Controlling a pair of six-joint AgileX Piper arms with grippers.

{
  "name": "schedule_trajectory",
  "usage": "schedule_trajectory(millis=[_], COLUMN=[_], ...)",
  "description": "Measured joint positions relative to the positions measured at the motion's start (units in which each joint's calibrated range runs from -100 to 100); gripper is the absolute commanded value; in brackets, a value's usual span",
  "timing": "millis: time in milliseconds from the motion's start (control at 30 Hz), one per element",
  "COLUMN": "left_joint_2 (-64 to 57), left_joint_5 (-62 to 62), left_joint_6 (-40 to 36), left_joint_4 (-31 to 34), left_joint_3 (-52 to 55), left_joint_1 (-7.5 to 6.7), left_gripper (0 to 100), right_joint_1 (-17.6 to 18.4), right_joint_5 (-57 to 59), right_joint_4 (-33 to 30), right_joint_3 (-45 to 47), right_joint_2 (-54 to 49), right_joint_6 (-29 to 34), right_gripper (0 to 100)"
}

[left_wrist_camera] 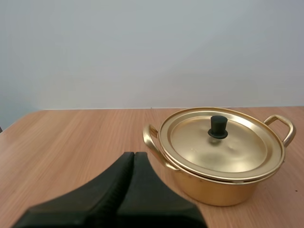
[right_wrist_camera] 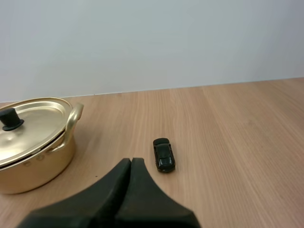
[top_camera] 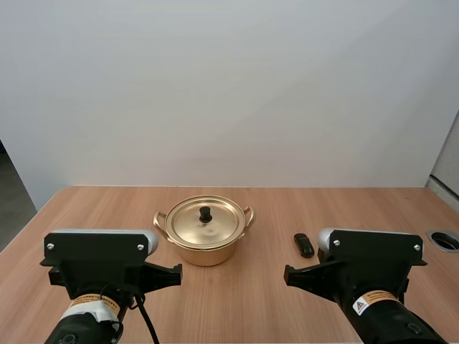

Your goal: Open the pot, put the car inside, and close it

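Inside of pot (top_camera: 206,255) hidden under lid (top_camera: 192,226)

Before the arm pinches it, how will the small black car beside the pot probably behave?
The car looks tiny next to the pot, so it is probably very light. It seems to sit on wheels on the smooth table, so a nudge along its length may roll it. Its glossy body might slip in a pinch.

Robot lab bench, wooden table (top_camera: 237,301), plain white wall (top_camera: 229,86)
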Motion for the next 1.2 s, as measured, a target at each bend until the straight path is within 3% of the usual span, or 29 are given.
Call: schedule_trajectory(millis=[133,300,700,933,1033,1067,1100,1200], left_joint_2=[0.0,2.2,24.5,37.6,43.2,45.2,47.1,52.7], left_joint_5=[-1.0,4.5,27.6,20.5,13.9,12.5,12.1,13.0], left_joint_6=[3.7,5.1,4.5,6.1,10.3,11.9,13.5,17.8], left_joint_4=[1.1,1.1,1.1,0.7,-1.8,-3.1,-4.5,-8.7], left_joint_3=[-1.3,-8.5,-29.6,-35.5,-36.7,-37.0,-37.5,-39.0], left_joint_1=[0.00,0.00,0.00,-0.28,-1.46,-1.89,-2.30,-3.38], left_gripper=[0,0,0,0,0,0,2,24], right_joint_1=[0.0,0.0,0.0,0.0,0.0,0.0,0.0,0.0], right_joint_5=[-6.4,-10.3,17.1,27.4,25.2,23.6,21.1,16.3], right_joint_4=[0.5,-5.8,-17.9,-18.7,-18.9,-18.9,-18.9,-19.0], right_joint_3=[0.0,-4.1,-28.4,-36.3,-36.3,-36.3,-36.3,-36.3], right_joint_2=[0.0,0.8,21.6,32.5,35.2,36.4,37.7,41.7], right_joint_6=[0.0,0.0,0.0,-0.3,-2.5,-3.0,-3.4,-3.8], right_gripper=[0,0,0,0,0,9,24,82])
